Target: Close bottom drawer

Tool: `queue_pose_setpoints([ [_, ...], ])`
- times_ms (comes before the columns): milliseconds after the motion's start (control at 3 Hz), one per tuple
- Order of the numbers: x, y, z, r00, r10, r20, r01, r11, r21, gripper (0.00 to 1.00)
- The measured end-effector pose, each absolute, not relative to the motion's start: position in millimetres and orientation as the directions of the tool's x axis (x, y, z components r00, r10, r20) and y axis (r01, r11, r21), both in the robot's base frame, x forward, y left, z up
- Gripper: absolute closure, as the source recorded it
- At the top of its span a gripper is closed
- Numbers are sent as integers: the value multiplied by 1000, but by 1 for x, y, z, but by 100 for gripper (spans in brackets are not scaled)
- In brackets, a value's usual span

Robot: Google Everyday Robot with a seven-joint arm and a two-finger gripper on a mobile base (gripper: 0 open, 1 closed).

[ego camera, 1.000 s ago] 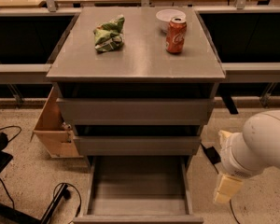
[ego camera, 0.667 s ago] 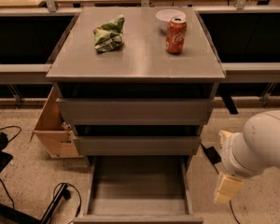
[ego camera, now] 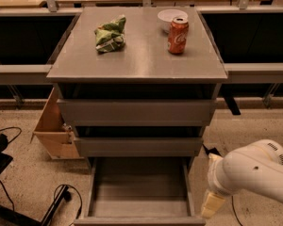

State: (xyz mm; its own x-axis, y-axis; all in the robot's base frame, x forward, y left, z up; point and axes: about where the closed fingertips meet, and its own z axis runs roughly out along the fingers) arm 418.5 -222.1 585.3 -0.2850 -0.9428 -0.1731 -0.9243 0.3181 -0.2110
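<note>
The bottom drawer [ego camera: 139,188] of the grey cabinet [ego camera: 137,60] is pulled fully out at floor level, its tray bare. The two wider drawers [ego camera: 136,112] above project slightly. The gripper [ego camera: 211,205] hangs just beside the drawer's right front corner; it is wide open. On the cabinet top stand a red soda can [ego camera: 178,28], a white bowl [ego camera: 168,16] and a green snack bag [ego camera: 110,33]. A cardboard box [ego camera: 54,128] sits at the left

arm [ego camera: 259,171]: white, rounded | pincer [ego camera: 211,205]: cream, lower right
</note>
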Motion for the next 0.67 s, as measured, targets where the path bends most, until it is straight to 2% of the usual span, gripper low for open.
queue_pose_setpoints([
  [667,383,-220,441,-320,-914,-249,-911,369,-184,0],
])
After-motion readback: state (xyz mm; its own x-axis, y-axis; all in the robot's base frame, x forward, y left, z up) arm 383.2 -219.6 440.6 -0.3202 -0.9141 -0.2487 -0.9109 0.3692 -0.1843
